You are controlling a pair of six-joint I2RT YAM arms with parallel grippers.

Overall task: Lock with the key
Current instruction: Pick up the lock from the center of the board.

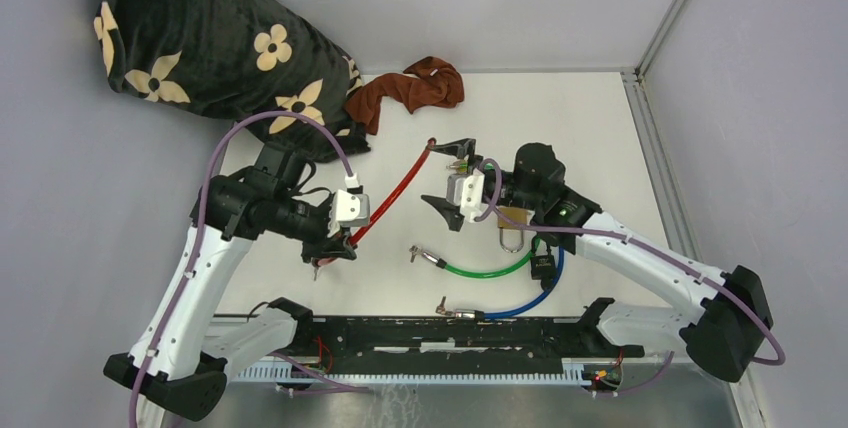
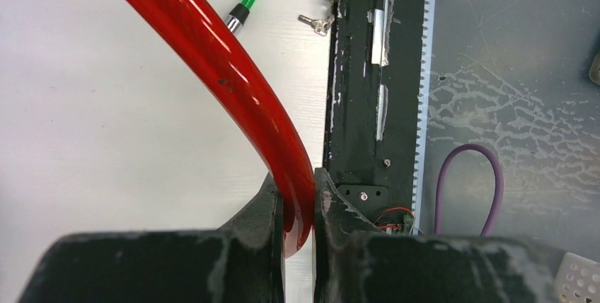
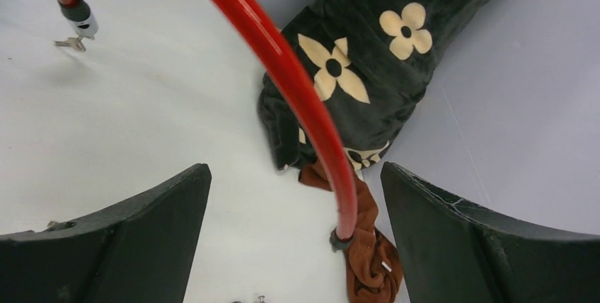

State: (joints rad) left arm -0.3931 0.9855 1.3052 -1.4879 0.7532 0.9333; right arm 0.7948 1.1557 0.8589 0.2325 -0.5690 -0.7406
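Note:
A red cable lock (image 1: 395,191) is held slanted above the white table. My left gripper (image 1: 335,243) is shut on its near end, and the left wrist view shows the red cable (image 2: 212,55) pinched between the jaws of that gripper (image 2: 298,204). A small key (image 1: 318,268) hangs below it. My right gripper (image 1: 452,180) is open beside the cable's far end (image 1: 432,143). In the right wrist view the cable (image 3: 297,83) runs between the wide-open fingers of that gripper (image 3: 296,168) without touching them. The cable's lock end with its key (image 3: 74,27) shows at the upper left.
A green cable (image 1: 480,270), a blue cable (image 1: 520,306), a brass padlock (image 1: 512,223) and a black padlock (image 1: 543,266) lie under the right arm. A black floral blanket (image 1: 200,38) and a brown cloth (image 1: 420,88) lie at the back. A black rail (image 1: 450,338) lines the near edge.

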